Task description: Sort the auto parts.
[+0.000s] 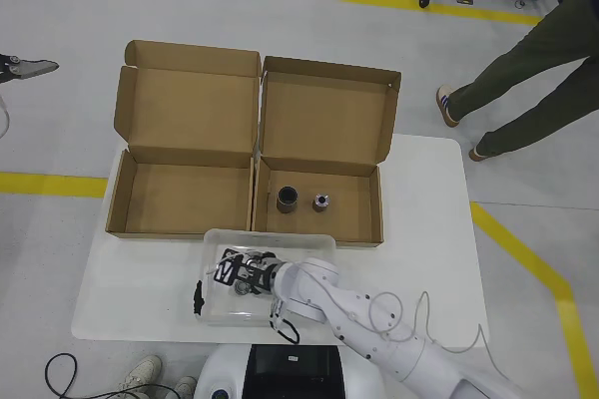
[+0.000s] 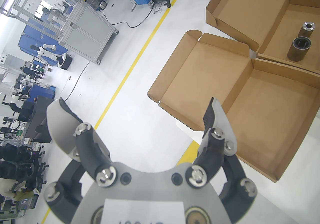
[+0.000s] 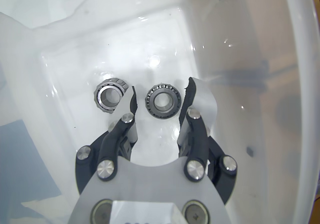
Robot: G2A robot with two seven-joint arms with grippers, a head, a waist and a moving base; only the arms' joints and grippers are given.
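Note:
Two tapered roller bearings lie flat on the floor of a white plastic bin (image 1: 270,236) at the table's front. My right gripper (image 3: 162,85) is down inside the bin (image 3: 250,35), open, with one finger on each side of the darker bearing (image 3: 163,103) and a small gap to it. The lighter bearing (image 3: 110,96) sits just outside one finger. In the top view the right gripper (image 1: 238,271) is in the bin's left half. My left gripper (image 2: 137,105) hangs open and empty over the floor, far left of the table (image 1: 20,68).
Two open cardboard boxes stand behind the bin. The left box (image 1: 180,199) is bare inside. The right box (image 1: 349,204) holds a dark sleeve (image 1: 287,199) and a small metal bushing (image 1: 321,201). A small dark item (image 1: 197,296) sits at the bin's left wall.

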